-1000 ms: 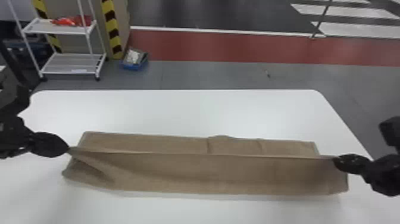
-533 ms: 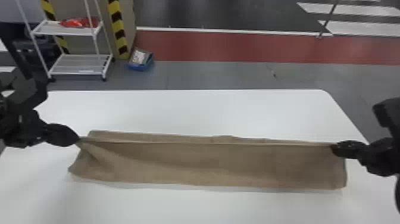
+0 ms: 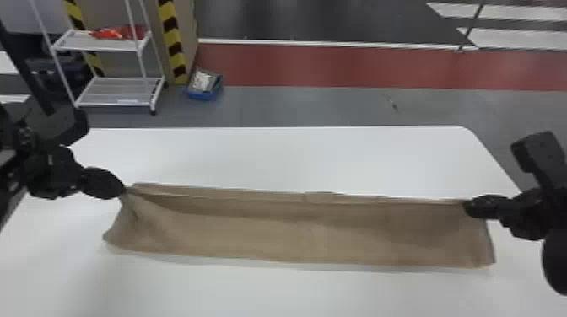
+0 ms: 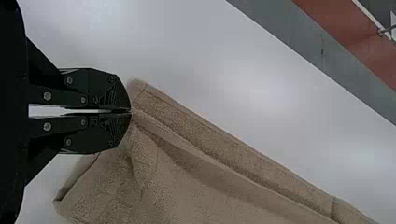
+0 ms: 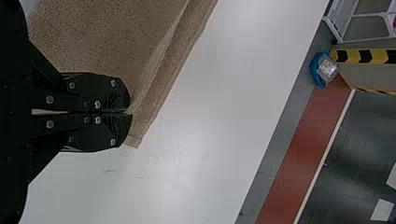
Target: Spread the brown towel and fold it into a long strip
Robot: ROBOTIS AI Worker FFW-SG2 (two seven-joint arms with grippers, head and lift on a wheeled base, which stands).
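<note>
In the head view the brown towel lies as a long band across the table, its upper layer raised along the far side. My left gripper is shut on that layer's left corner, and my right gripper is shut on its right corner. A narrow strip of the lower layer shows beyond the held edge. The left wrist view has the left gripper pinching the towel, with creases fanning from the tips. In the right wrist view the right gripper grips the towel close to its hem.
The white table extends around the towel, with its rounded far right corner beyond the right gripper. Past the far edge stand a white shelf rack and a blue bin on the floor.
Both grippers have moved toward the table's far side, taking the held towel edge with them. Less of the lower layer shows behind that edge, and the towel's near edge has shifted slightly away.
</note>
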